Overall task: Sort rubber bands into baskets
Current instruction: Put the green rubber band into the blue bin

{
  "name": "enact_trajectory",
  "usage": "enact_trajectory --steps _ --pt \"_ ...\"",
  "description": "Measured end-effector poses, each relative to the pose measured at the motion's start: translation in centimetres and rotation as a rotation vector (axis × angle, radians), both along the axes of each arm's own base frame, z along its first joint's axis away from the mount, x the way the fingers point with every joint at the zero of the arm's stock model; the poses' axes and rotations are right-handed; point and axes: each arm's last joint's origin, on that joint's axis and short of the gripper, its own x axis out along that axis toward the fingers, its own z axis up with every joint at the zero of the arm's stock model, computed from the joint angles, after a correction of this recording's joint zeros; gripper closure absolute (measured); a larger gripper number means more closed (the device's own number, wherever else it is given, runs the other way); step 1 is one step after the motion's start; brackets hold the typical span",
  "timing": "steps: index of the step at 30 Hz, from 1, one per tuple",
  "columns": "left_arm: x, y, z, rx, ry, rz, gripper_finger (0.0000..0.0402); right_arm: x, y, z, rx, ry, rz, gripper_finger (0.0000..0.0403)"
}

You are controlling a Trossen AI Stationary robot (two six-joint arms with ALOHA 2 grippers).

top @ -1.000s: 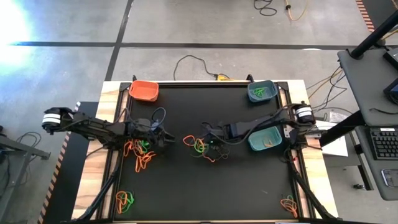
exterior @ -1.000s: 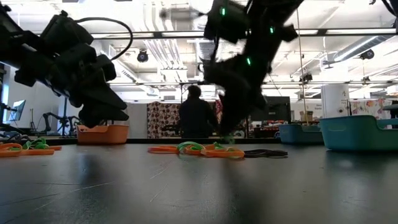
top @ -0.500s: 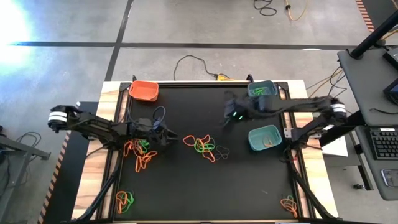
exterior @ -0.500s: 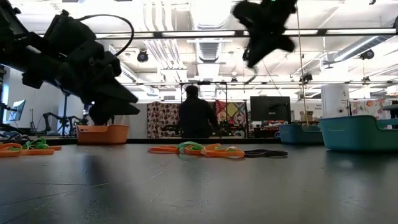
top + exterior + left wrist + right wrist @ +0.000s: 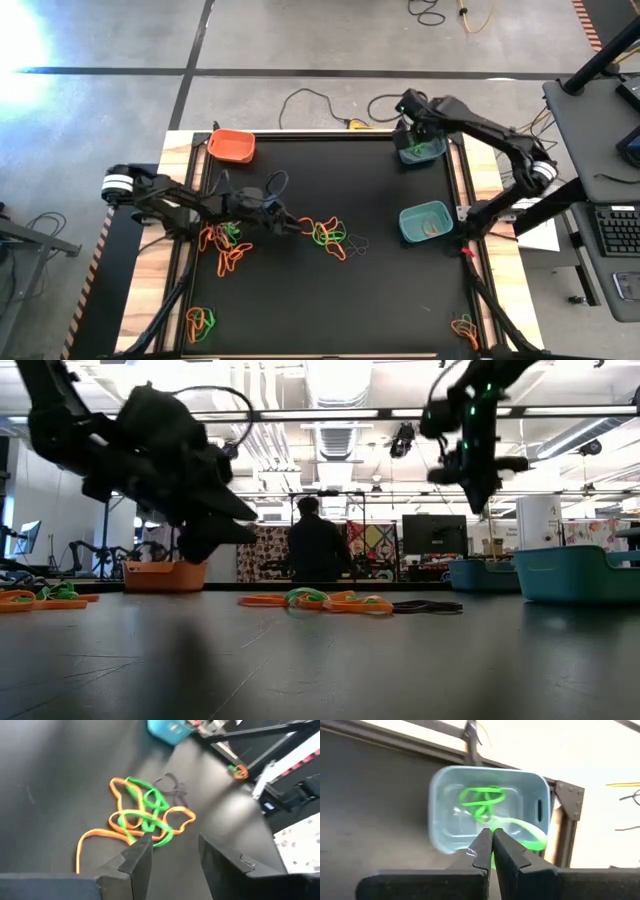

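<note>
R hand (image 5: 491, 851), pinching a green band (image 5: 520, 832), hangs over blue basket (image 5: 445, 810); L hand (image 5: 172, 857), part-open & empty, far off.

My high camera looks straight down on the whole table (image 5: 300, 300). The low one sits at tabletop level, facing the room beyond. My left wrist camera looks closely down at the central rubber bands (image 5: 142, 817), shared with both wide views. The right wrist camera hovers above the blue basket (image 5: 445, 820), also seen from overhead.
</note>
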Motion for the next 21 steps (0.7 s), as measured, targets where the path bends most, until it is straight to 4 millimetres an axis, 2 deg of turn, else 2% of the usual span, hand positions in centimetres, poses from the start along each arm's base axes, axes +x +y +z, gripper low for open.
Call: enact_trajectory --steps 4,11,17,21 --pt "0.0 0.1 -0.8 -0.076 0.105 0.035 0.0271 -0.7 -2.5 -2.2 0.06 0.081 0.022 0.0394" --pt "-0.5 0.1 -0.9 -0.182 0.106 0.121 0.0284 -0.8 -5.4 -6.2 0.129 0.15 0.055 0.0394" --pt "-0.2 0.2 -0.6 -0.216 0.107 0.158 0.0286 -0.5 -5.9 -8.7 0.17 0.193 0.109 0.0394" --pt "0.4 0.0 0.8 -0.358 0.078 0.122 0.0286 -1.0 -5.5 -9.3 0.179 0.278 0.134 0.0385"
